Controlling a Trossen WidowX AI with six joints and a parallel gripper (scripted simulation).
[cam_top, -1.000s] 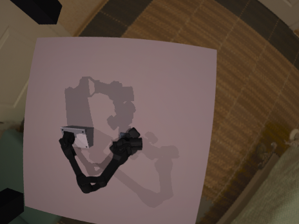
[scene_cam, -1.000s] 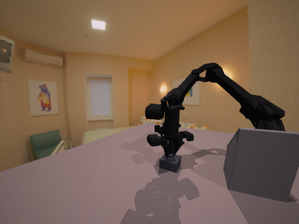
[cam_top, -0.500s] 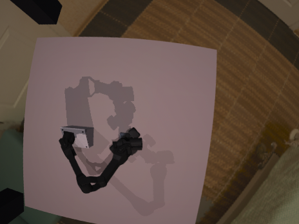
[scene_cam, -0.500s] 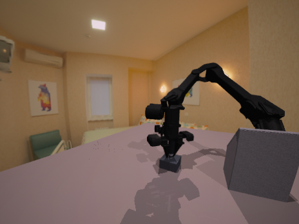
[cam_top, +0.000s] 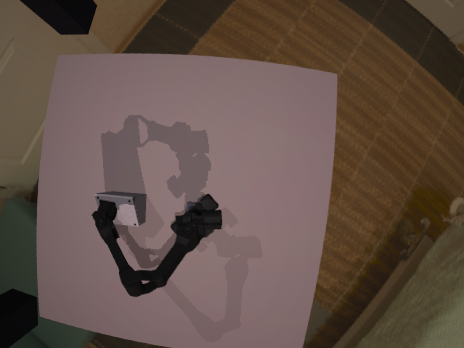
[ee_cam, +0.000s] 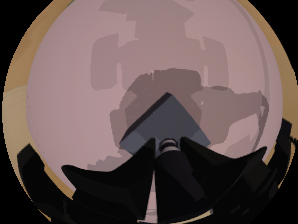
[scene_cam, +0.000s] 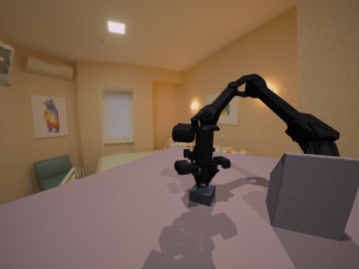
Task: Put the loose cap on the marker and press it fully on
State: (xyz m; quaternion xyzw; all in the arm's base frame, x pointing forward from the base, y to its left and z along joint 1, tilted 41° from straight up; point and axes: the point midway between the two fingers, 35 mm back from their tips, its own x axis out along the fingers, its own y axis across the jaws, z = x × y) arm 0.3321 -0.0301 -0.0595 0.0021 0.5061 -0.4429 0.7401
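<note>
The arm (scene_cam: pixel 271 100) is matte black throughout, built of faceted, angular links with rounded joint housings. A grey box-shaped base (scene_cam: pixel 313 193) carries it. Behind the jaws, black cylindrical and blocky modules project sideways from the gripper (scene_cam: pixel 202 185). Its black fingers taper toward their tips.

Warm yellow walls carry a bear picture (scene_cam: pixel 49 116), an air conditioner (scene_cam: pixel 49 68) and a window (scene_cam: pixel 117 115), above a green chair (scene_cam: pixel 52 171).

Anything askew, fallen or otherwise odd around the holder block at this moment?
Nothing stands out. The holder block sits flat on the table, and the end effector points straight down over it, shut on the cap. The marker is mostly hidden, so its seating cannot be judged.
</note>
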